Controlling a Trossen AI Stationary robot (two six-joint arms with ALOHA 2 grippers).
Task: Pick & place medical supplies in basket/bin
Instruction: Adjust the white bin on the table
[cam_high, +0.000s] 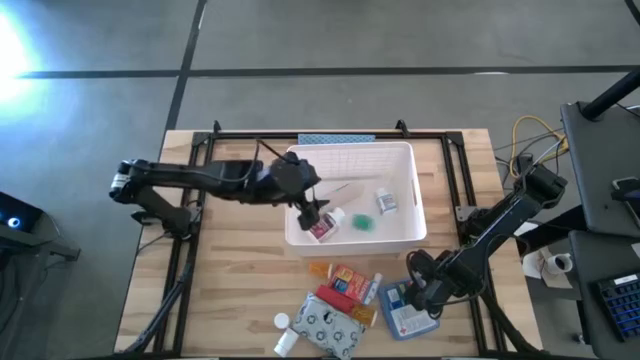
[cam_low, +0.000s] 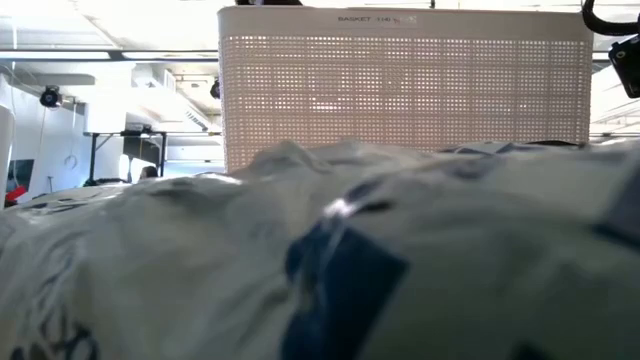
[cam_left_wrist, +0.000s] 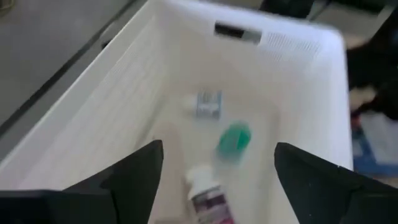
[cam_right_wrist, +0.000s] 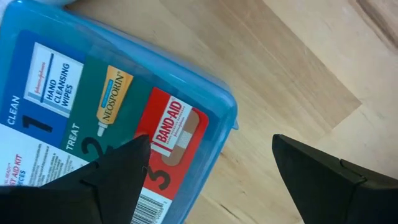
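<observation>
The left tool (cam_high: 312, 205) hangs over the near-left part of the white bin (cam_high: 405, 152), its 2 fingers (cam_left_wrist: 134, 180) spread wide with nothing between them. Below it, on the bin floor, lies a white pill bottle (cam_left_wrist: 208, 198) with a dark label; a teal roundish item lies just beyond it, and a small white-and-blue item (cam_left_wrist: 205, 104) farther in, apart from both.

The right tool (cam_high: 420, 290) sits low over the near-right part of the wooden worktop (cam_high: 230, 290), fingers (cam_right_wrist: 109, 180) spread, straddling the corner of the blue-white flat box (cam_right_wrist: 93, 106), a first-aid kit with a clear blue lid. Whether the fingers touch the box cannot be told.

Outside the bin, near its front wall, lie a red-orange box (cam_high: 347, 283), a grey patterned pouch (cam_high: 328, 325) and 2 white bottles (cam_high: 284, 333).

In the low view the pouch (cam_low: 330, 260) fills the foreground, with the bin's slotted wall (cam_low: 400, 90) behind it.
</observation>
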